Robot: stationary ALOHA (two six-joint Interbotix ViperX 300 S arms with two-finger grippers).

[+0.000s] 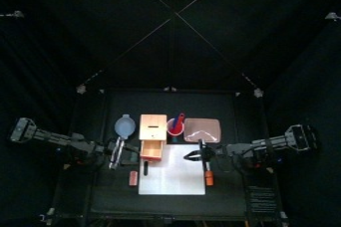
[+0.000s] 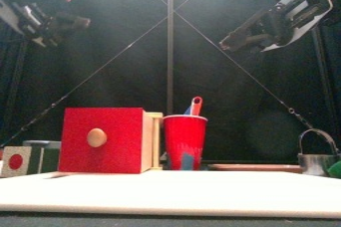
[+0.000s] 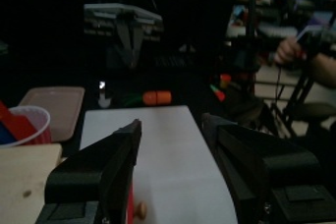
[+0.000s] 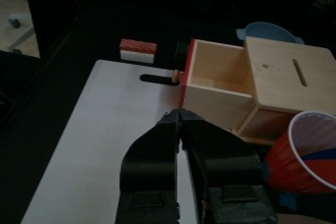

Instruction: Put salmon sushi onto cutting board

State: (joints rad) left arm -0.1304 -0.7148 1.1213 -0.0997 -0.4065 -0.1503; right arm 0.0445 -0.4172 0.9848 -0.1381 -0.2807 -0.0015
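The left gripper (image 3: pixel 164 169) is hovering with jaws spread above the table beside the large flat white rectangular cutting board (image 3: pixel 157 140). The right gripper (image 4: pixel 180 130) is hanging with jaws pressed together. The small orange-red salmon sushi (image 4: pixel 137 47) is lying just off the board's corner.

one white cutting board (image 1: pixel 173 175). one wooden box with red face (image 4: pixel 256 81). one red cup (image 2: pixel 185 141). one pinkish board (image 1: pixel 200 129). two small orange-red oblong pieces: one (image 1: pixel 135 176), another (image 3: pixel 156 97).
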